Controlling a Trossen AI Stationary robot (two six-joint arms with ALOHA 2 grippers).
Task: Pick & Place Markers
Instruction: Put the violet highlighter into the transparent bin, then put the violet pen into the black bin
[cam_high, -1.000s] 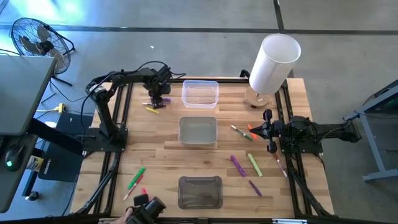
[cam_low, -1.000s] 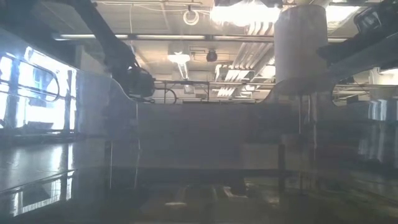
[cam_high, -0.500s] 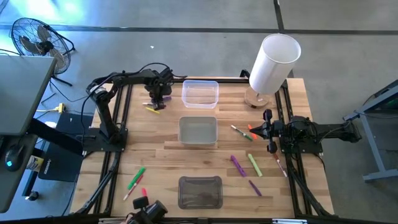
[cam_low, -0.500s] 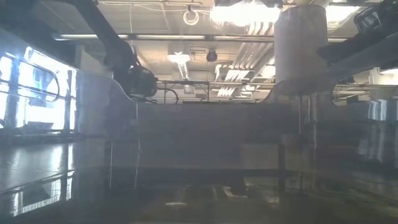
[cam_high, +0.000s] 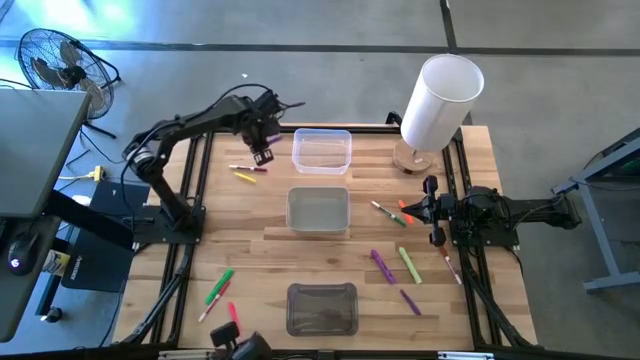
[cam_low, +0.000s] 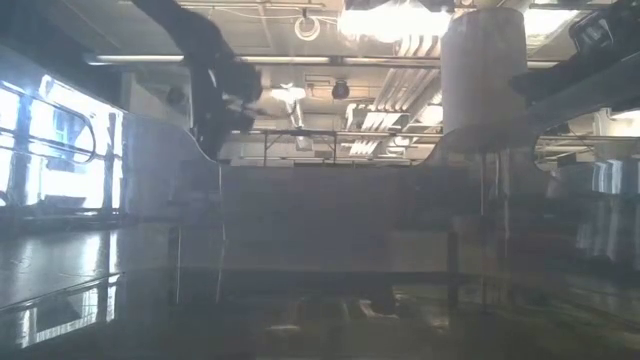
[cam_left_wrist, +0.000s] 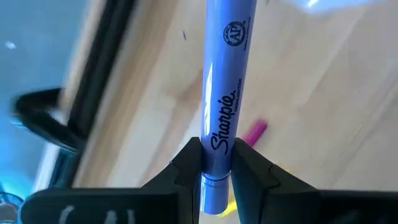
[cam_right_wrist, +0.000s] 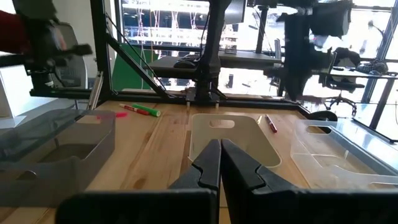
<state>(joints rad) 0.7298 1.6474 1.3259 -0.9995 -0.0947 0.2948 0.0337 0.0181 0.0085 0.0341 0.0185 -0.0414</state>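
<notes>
We see a light purple marker (cam_left_wrist: 225, 106) with black writing on its side, held up off the table, its lower end pinched between two dark fingers (cam_left_wrist: 189, 163). Under it, a yellow marker (cam_high: 243, 176) and a pink one (cam_high: 243, 167) lie close together on the wood. Two green and red markers (cam_high: 220, 287) lie near the left front corner. On the right side lie a purple one (cam_high: 380, 265), a light green one (cam_high: 410, 265) and a small purple one (cam_high: 411, 301).
</notes>
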